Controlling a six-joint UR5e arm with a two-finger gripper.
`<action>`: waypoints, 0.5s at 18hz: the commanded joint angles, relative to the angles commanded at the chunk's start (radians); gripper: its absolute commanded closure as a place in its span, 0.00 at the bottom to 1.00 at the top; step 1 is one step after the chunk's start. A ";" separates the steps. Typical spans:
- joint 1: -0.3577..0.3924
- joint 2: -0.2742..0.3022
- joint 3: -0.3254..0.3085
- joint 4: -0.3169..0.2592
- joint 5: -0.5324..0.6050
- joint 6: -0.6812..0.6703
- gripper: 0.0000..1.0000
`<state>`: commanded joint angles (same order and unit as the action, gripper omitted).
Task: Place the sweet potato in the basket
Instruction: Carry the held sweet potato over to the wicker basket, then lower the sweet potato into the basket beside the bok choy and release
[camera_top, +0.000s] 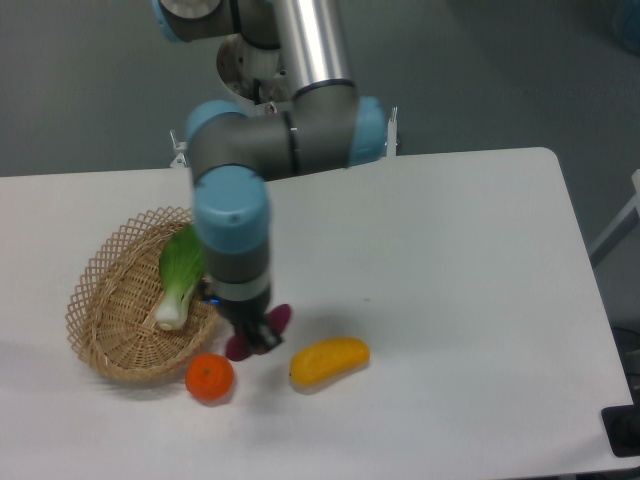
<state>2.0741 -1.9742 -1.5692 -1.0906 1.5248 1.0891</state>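
Camera: jaws apparently clamping sweet potato

Even, diffuse light, seemingly from overhead, keeps the white tabletop bright without glare. Soft shadows fall toward 6 o'clock. The arm looks slightly blurred; the picture is soft and low-resolution overall.
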 joint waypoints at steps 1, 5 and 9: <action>-0.015 0.000 -0.005 0.000 0.006 0.000 0.90; -0.091 -0.009 -0.009 -0.003 0.037 -0.023 0.90; -0.147 -0.031 -0.014 -0.003 0.035 -0.070 0.90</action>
<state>1.9268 -2.0049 -1.5831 -1.0937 1.5601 1.0187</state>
